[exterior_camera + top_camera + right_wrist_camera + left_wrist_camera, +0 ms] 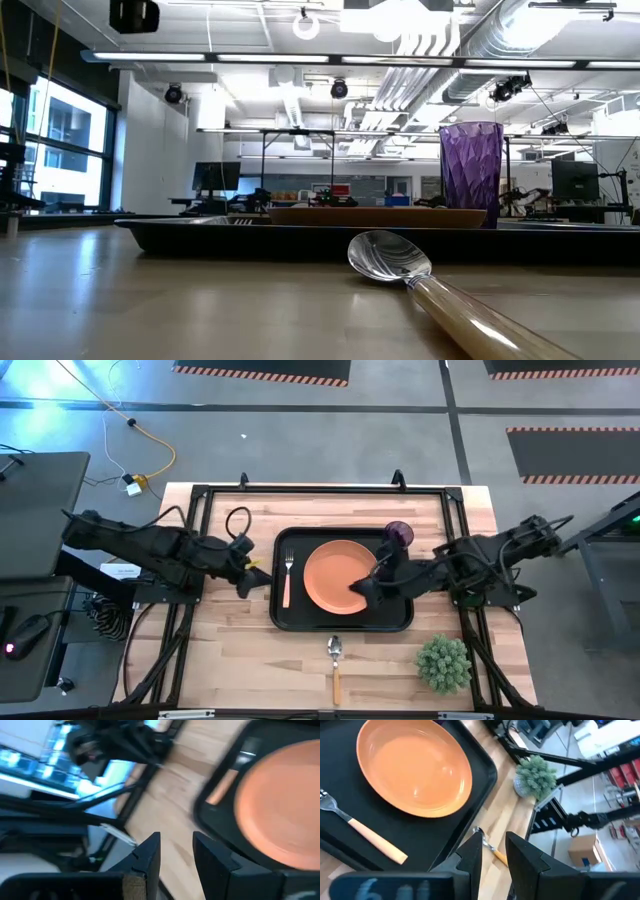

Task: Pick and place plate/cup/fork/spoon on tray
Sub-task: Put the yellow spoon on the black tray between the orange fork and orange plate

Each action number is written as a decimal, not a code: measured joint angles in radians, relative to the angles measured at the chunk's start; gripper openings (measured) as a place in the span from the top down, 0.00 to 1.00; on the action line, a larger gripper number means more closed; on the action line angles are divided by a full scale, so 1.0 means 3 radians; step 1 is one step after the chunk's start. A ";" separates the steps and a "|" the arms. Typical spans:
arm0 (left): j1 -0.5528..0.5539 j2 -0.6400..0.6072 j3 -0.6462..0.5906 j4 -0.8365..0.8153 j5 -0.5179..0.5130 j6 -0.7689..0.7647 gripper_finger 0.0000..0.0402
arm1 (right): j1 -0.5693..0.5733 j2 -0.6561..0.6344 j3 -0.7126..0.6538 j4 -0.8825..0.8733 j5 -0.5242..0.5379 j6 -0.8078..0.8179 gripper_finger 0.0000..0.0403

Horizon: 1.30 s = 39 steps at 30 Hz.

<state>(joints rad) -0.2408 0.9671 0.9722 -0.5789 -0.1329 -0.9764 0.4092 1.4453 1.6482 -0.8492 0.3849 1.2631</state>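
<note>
The black tray (283, 618) lies mid-table. On it are the orange plate (338, 575), the fork (288, 578) along its left side, and the purple cup (399, 533) upright in its far right corner. The spoon (336, 663) lies on the bare table in front of the tray, bowl toward the tray; it fills the front of the low view (400, 265). My left gripper (250, 572) hovers just left of the tray, open and empty (495, 852). My right gripper (364, 588) is over the plate's right near edge, open and empty (177, 852).
A small green potted plant (443, 663) stands at the table's front right, right of the spoon. A black cable loop (237, 520) sticks up from my left arm's wrist. Bare wood stretches along the table's front left.
</note>
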 joint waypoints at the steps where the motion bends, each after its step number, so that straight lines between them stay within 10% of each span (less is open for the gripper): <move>1: -0.0029 -0.0034 0.0000 -0.0017 -0.0001 0.0032 0.81 | 0.0014 0.0042 0.0000 0.0137 0.0003 -0.0043 0.74; 39: -0.0405 -0.0282 -0.0003 -0.1252 -0.0134 -0.0107 0.81 | 0.0320 0.1655 0.0000 0.0499 -0.1319 0.1668 0.74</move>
<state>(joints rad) -0.3622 0.8825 0.9714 -0.9546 -0.1733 -1.0084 0.5054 1.9419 1.6482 -0.6995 -0.0110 1.7635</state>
